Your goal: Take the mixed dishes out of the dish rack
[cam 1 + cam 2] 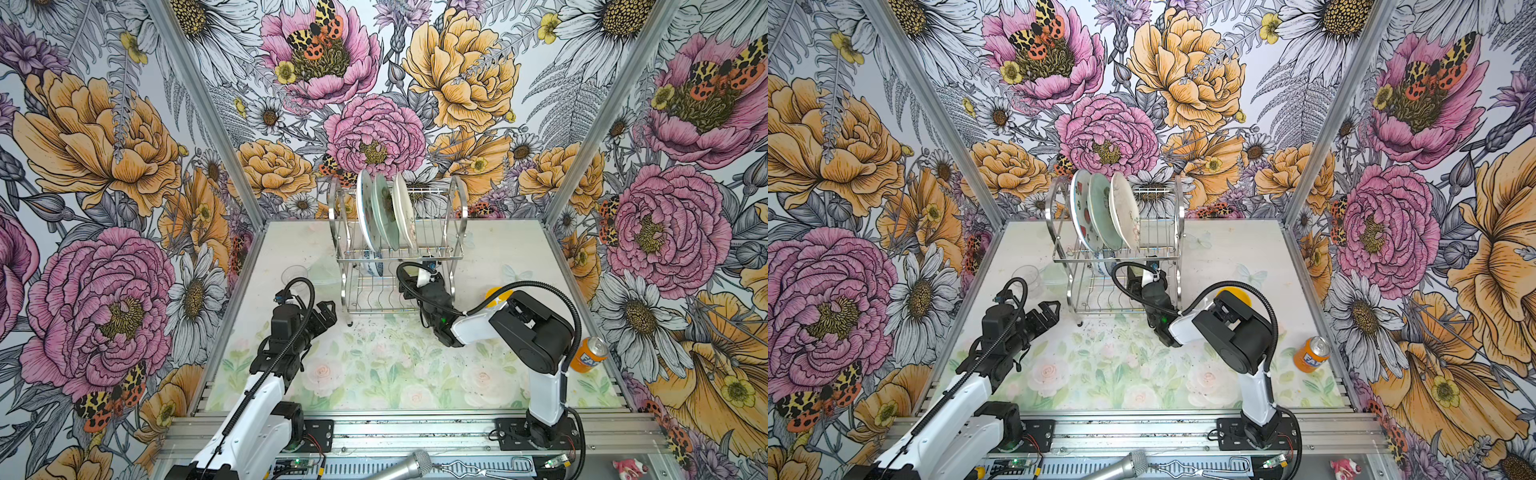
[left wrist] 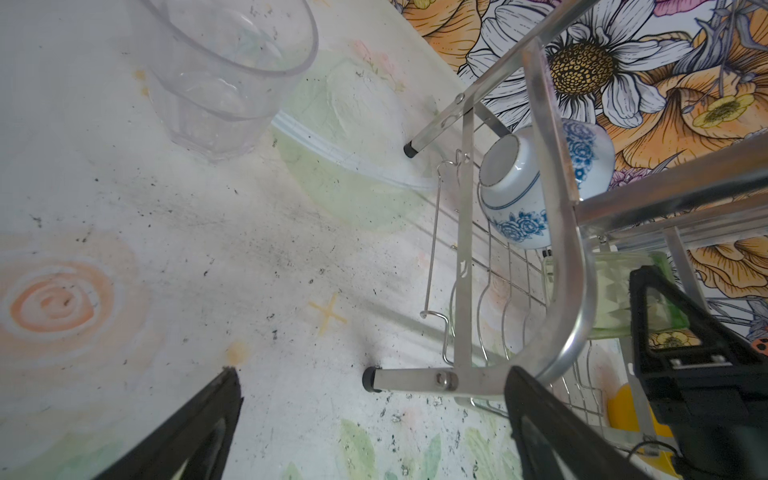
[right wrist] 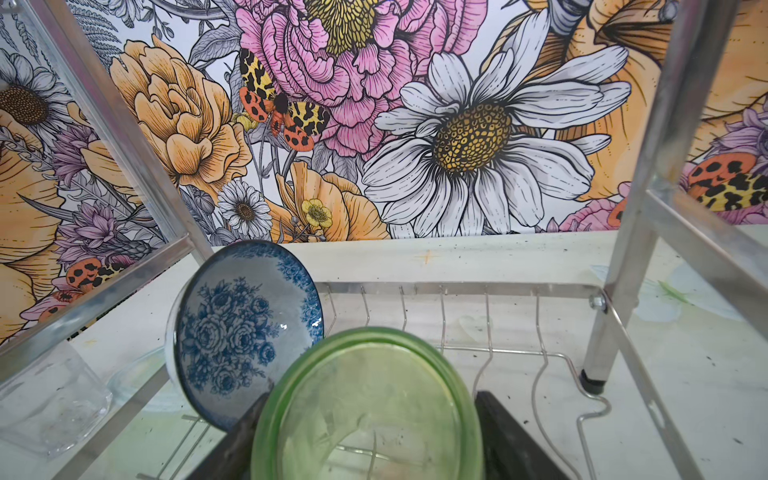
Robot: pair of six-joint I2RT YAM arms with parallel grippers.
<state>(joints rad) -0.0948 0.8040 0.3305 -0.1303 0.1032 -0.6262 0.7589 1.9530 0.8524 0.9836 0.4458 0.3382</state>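
Mostly, right claw (image 3: 370, 398) hidden under rack (image 1: 353, 260) in top views; green tumbler (image 3: 368, 419) between its fingers, grip unclear. Left claw (image 1: 327, 314) open, empty.

Right end effector (image 3: 370, 419) reaches into the lower tier of the dish rack (image 3: 457, 286). Its black fingers (image 3: 509, 436) sit against opposite sides of the green tumbler (image 3: 368, 395), whose open mouth faces the camera; rack wires show through the glass. Just beside it, touching or nearly so, the blue-and-white bowl (image 3: 245, 332) stands on edge, flowered inside turned this way. A clear glass (image 3: 45, 399) rests on the table (image 3: 519, 257) outside the rack frame. Flowered wall (image 3: 457, 124) behind.
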